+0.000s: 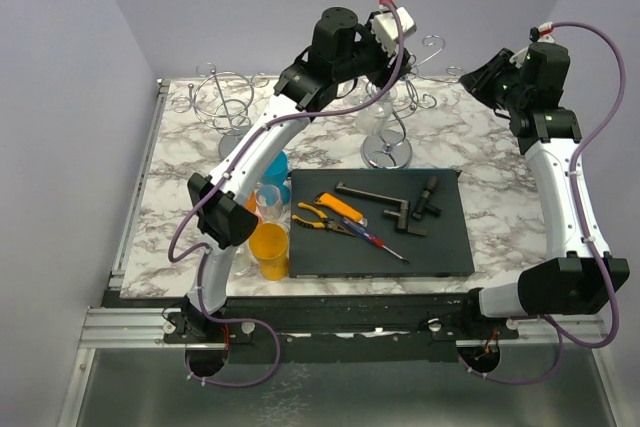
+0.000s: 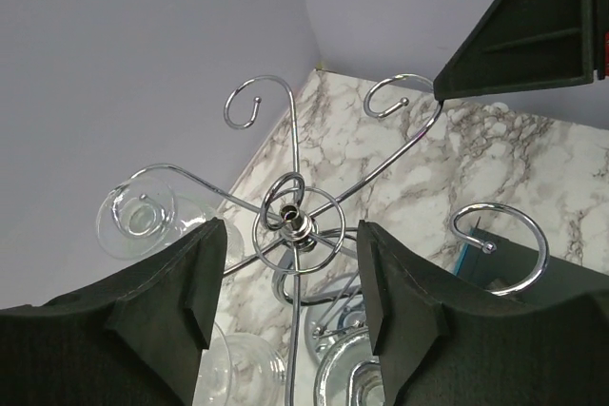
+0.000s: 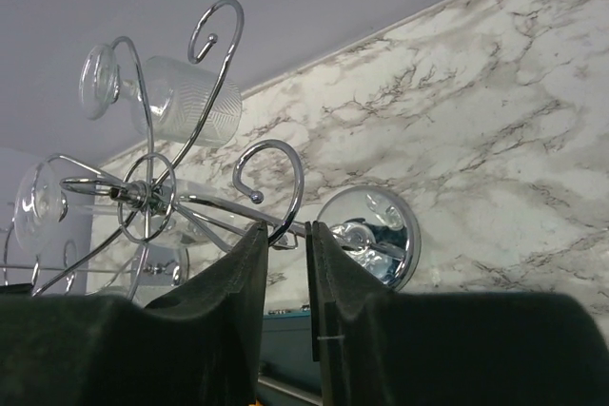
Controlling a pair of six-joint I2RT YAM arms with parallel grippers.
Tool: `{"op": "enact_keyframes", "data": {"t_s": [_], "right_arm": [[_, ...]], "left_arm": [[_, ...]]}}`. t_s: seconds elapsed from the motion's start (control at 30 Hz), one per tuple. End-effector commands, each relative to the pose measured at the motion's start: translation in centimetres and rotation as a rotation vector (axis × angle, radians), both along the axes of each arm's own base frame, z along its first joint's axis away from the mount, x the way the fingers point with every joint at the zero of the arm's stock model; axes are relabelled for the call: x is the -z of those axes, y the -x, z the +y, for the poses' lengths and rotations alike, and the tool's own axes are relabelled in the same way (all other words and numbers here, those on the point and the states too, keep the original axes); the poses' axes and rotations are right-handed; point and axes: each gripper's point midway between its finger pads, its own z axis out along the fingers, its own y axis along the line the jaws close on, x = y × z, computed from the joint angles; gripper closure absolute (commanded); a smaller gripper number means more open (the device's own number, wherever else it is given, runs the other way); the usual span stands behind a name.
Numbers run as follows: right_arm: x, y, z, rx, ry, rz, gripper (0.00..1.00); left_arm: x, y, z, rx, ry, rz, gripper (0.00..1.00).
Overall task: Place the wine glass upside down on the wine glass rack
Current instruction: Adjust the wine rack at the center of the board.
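Left pincer [image 2: 290, 268] stands apart over the chrome wire wine glass rack [image 2: 297, 218], far centre — clear wine glass [image 3: 186, 102] hangs inverted on it. Right pincer [image 3: 285, 235] nearly together — whether clamped, I cannot tell.

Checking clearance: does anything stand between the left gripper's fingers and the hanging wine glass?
Nothing visible does. The clear wine glass hangs on the chrome wire rack right beside one of the left fingers.

Chrome rack [image 1: 387, 153], grey-veined marble table [image 1: 495, 152], orange cup [image 1: 270, 248]
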Motion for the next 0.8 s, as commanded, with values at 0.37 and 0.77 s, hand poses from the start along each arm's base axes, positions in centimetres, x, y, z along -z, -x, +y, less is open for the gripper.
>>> {"op": "enact_keyframes", "data": {"t_s": [0.37,0.77], "right_arm": [[0.6,0.5,0.5,-0.035,-0.012,-0.031,0.98],[1.1,1.7,1.9,-0.09,-0.081,-0.029,0.99]], "left_arm": [[2.1,-2.3,-0.6,-0.083,-0.05,-0.027,0.48],[1.7,-4.5,-0.6,-0.164,-0.029,-0.057,0.73]]}}
